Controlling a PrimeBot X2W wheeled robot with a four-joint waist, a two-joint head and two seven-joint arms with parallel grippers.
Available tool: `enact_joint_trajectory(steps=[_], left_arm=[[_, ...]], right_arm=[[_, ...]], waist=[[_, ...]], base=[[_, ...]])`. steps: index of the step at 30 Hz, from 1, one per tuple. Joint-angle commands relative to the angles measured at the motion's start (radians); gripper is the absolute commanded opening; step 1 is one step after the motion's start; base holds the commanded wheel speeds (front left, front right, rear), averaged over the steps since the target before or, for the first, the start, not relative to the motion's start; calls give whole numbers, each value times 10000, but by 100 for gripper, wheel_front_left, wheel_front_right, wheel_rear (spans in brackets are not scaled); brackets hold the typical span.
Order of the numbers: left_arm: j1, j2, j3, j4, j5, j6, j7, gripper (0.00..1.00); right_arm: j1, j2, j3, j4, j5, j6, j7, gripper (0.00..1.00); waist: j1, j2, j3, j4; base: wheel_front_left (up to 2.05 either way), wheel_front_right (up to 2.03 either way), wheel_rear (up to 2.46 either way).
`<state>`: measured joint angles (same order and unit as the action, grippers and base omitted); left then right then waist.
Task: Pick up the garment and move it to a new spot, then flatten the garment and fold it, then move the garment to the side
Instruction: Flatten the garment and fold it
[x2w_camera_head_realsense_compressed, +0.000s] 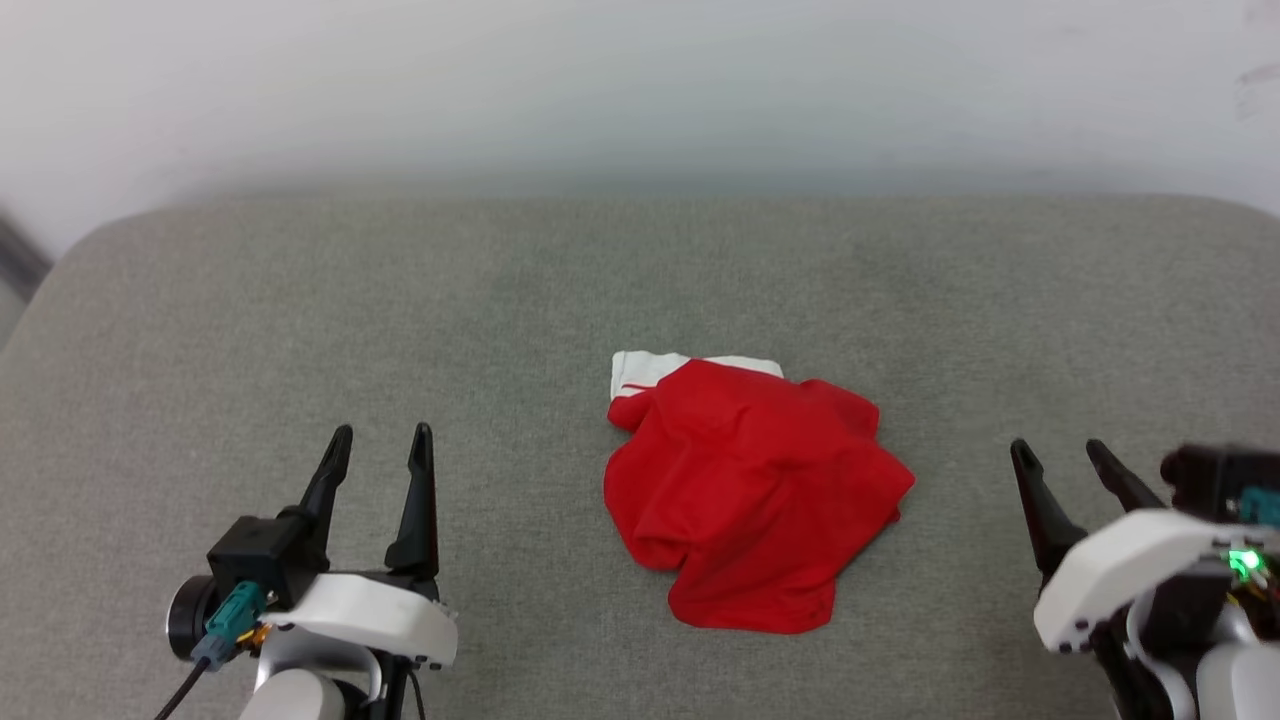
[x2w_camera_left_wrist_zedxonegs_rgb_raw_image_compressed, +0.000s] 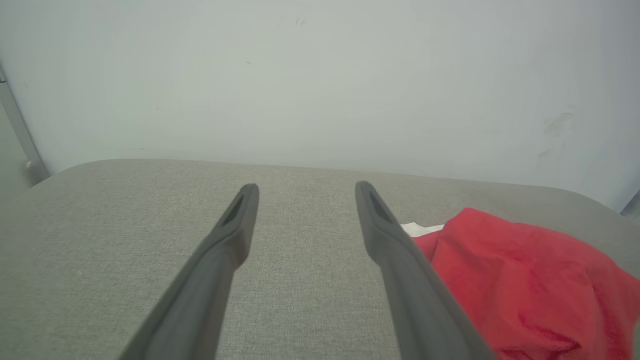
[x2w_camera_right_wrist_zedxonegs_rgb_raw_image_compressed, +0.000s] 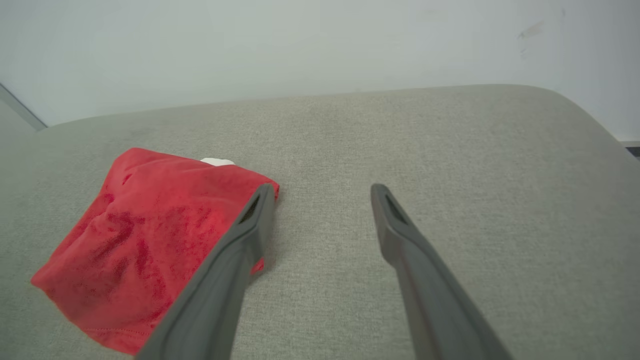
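Grey fabric surface (x2w_camera_head_realsense_compressed: 300, 300) — garment (x2w_camera_head_realsense_compressed: 750, 490) crumpled, pale wall (x2w_camera_head_realsense_compressed: 640, 80)

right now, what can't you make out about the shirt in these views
- Head view: the garment lies bunched; its folds hide any print and all but one white sleeve.
- Left wrist view: a dark finger and the right and bottom edges cut off the garment.
- Right wrist view: a dark finger covers its near side.
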<state>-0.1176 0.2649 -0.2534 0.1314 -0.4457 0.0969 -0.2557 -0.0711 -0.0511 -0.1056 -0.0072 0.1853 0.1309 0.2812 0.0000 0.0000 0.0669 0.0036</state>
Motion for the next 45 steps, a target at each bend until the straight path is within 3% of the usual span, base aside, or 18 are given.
enact_joint_trajectory(steps=[1, 11, 19, 22, 24, 30, 34, 39, 45], left_arm=[[-172, -49, -15, -51, 58, -20, -34, 100], [-1012, -444, -217, -157, 320, -292, -94, 100], [-1416, -826, -38, -70, 548, -576, -111, 100], [-1467, -1032, 154, 83, 697, -764, -103, 100], [-1415, -1078, 235, 145, 759, -804, -104, 100], [-1141, -1144, 457, 263, 930, -926, -103, 100], [-972, -1120, 554, 296, 1033, -948, -104, 100], [-809, -1074, 600, 304, 1092, -934, -96, 100], [-515, -1007, 663, 349, 1047, -884, -95, 100]], right_arm=[[-403, 10, -9, 105, 27, -3, 353, 100], [-2917, -1107, 1226, 1353, 937, -3, 4369, 100], [-3920, -1545, 2366, 2696, 1450, -3, 5502, 100], [-3887, -1478, 2915, 3860, 1821, -3, 5776, 99], [-3854, -1420, 3193, 4077, 1957, 1, 5719, 2], [-4428, -1744, 3465, 3385, 1913, -5, 4533, 0], [-4267, -1795, 3106, 2461, 1520, -5, 3707, 0], [-3397, -1659, 2172, 1338, 934, -5, 3259, 0], [-811, -749, 917, -176, 283, -5, 3632, 0]], waist=[[0, 0, 309, 154], [0, 0, 1524, 964], [0, 0, 2175, 1371], [0, 0, 2217, 1416], [0, 0, 2161, 1397], [0, 0, 1825, 1076], [0, 0, 1526, 761], [0, 0, 1260, 473], [0, 0, 954, 185]], base=[[0, 0, 0], [0, 0, 0], [0, 0, 0], [0, 0, 0], [0, 0, 0], [0, 0, 0], [0, 0, 0], [0, 0, 0], [0, 0, 0]])
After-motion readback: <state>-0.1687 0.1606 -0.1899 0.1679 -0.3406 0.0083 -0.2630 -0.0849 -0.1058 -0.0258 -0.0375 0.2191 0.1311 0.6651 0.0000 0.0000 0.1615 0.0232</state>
